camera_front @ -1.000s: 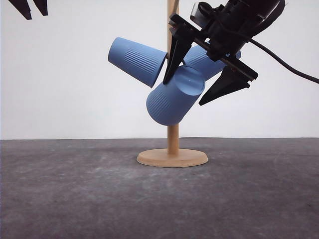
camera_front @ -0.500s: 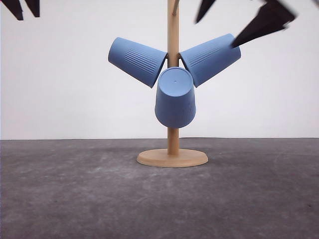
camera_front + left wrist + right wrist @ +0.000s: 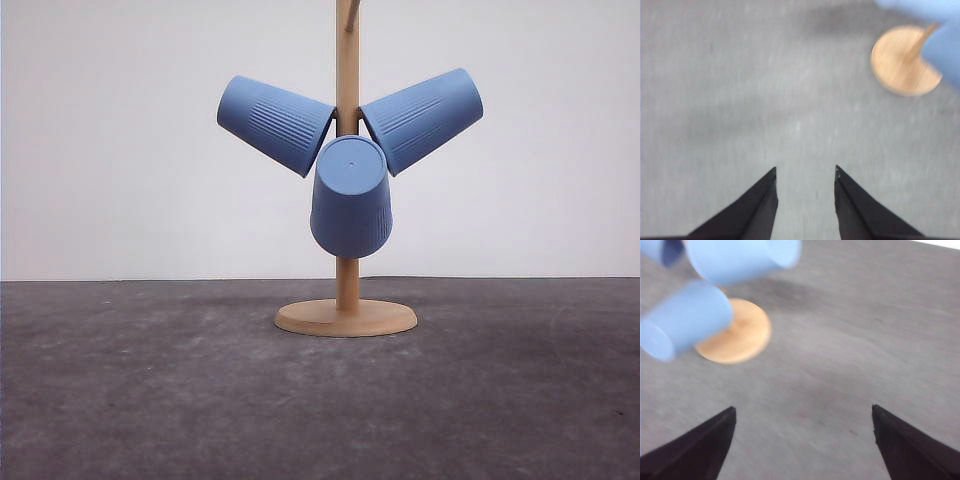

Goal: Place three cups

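Three light-blue ribbed cups hang on a wooden stand [image 3: 346, 316] in the front view: one cup [image 3: 274, 122] points up-left, one cup [image 3: 422, 118] points up-right, and the third cup [image 3: 351, 197] hangs in front, base toward the camera. My right gripper [image 3: 804, 415] is open, high over the grey table, with the cups [image 3: 687, 326] and the stand's round base [image 3: 735, 337] off to one side. My left gripper [image 3: 805, 174] is open with a narrower gap and holds nothing; the stand's base [image 3: 904, 61] lies far from it.
The grey table [image 3: 150, 390] stretches wide on both sides of the stand. A plain white wall [image 3: 120, 200] closes off the back.
My right gripper let go of the front cup, rose and left the front view. That cup swung from tilted to hanging straight. The left fingertips also left the top-left corner.
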`<state>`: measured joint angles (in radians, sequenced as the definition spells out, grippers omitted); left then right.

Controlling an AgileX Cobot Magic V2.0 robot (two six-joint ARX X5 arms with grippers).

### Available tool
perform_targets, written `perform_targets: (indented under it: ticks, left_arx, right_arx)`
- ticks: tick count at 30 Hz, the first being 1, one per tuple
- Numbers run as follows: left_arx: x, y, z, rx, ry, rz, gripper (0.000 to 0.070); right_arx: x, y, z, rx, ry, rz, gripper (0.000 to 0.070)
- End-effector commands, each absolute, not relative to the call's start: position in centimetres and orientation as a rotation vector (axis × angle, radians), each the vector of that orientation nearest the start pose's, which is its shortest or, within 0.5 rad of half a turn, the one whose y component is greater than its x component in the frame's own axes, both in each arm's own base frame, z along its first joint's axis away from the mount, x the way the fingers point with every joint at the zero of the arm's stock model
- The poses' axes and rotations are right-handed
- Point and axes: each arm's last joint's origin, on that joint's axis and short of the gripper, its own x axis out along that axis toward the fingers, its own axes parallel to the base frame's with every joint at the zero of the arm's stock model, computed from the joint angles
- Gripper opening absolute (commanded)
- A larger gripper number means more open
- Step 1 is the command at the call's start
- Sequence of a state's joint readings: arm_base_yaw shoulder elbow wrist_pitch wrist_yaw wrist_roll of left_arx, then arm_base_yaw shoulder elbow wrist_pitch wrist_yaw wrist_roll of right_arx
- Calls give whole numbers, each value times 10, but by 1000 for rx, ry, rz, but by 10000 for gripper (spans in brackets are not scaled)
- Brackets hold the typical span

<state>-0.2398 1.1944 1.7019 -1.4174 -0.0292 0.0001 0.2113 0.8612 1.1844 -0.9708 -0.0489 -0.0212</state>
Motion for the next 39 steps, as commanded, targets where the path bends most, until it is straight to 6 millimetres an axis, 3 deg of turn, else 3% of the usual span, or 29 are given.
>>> perform_targets:
  ticks: [1,11,19,21,23,24,39]
  left_arx:
    - [156,-37,433,105,938,-179,203]
    - [97,-23,367,51,899,-169,203]
    - [81,-19,359,22,875,-164,203]
    - [81,-19,359,21,874,-166,189]
    - [79,-19,358,27,887,-180,38]
    - [79,-19,358,32,895,-186,14]
    - [80,-20,360,-30,866,-158,11]
  right_arx:
    - [129,27,383,-113,625,261,553]
    - [90,17,343,-107,607,240,552]
    - [82,16,337,-60,604,229,552]
    - [82,16,337,-45,606,225,496]
    - [82,16,336,-36,611,234,166]
    - [81,16,336,-34,612,245,11]
    - [82,17,338,2,601,234,18]
